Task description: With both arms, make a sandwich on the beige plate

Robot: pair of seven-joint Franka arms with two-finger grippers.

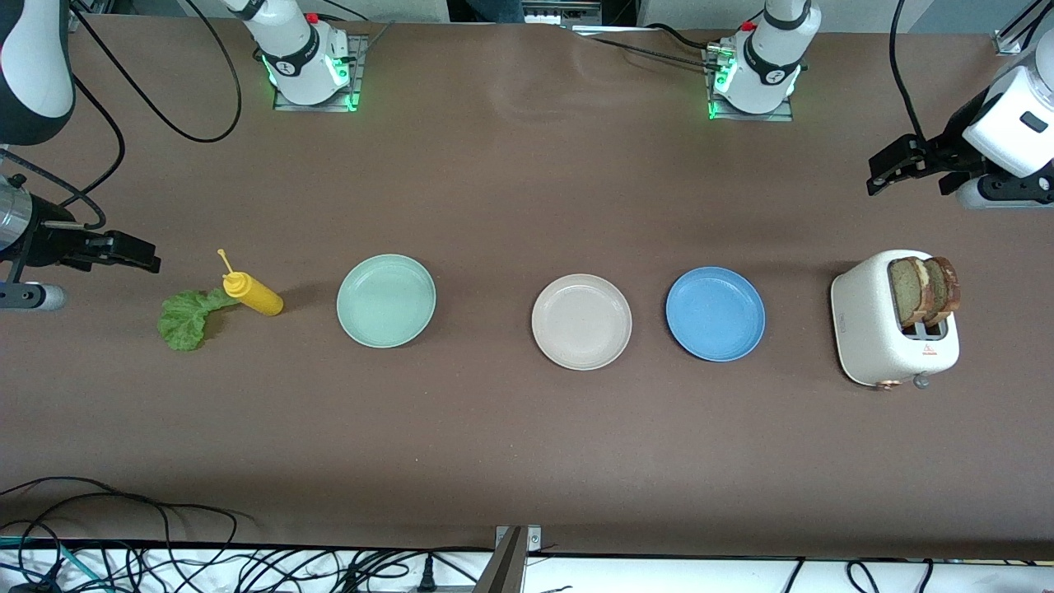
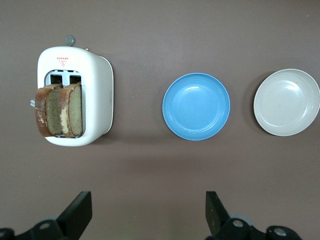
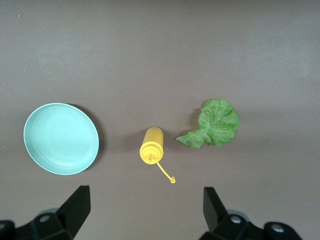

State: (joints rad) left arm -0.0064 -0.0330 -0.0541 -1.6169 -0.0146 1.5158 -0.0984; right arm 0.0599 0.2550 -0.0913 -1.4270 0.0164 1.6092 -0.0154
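Observation:
The beige plate (image 1: 581, 321) (image 2: 286, 102) lies bare at mid-table. The sandwich's parts are apart. Two brown bread slices (image 1: 924, 290) (image 2: 59, 110) stand in the white toaster (image 1: 873, 329) (image 2: 97, 100) at the left arm's end. A green lettuce leaf (image 1: 188, 317) (image 3: 215, 125) lies flat on the table at the right arm's end. My left gripper (image 1: 885, 171) (image 2: 148, 210) hangs open over bare table by the toaster, holding nothing. Over bare table by the lettuce, my right gripper (image 1: 140, 251) (image 3: 145, 207) is open and holds nothing.
A blue plate (image 1: 715, 313) (image 2: 196, 106) sits between the beige plate and the toaster. A mint-green plate (image 1: 386, 300) (image 3: 61, 138) lies toward the right arm's end. A yellow squeeze bottle (image 1: 251, 293) (image 3: 152, 145) stands upright beside the lettuce. Cables trail along the table's edges.

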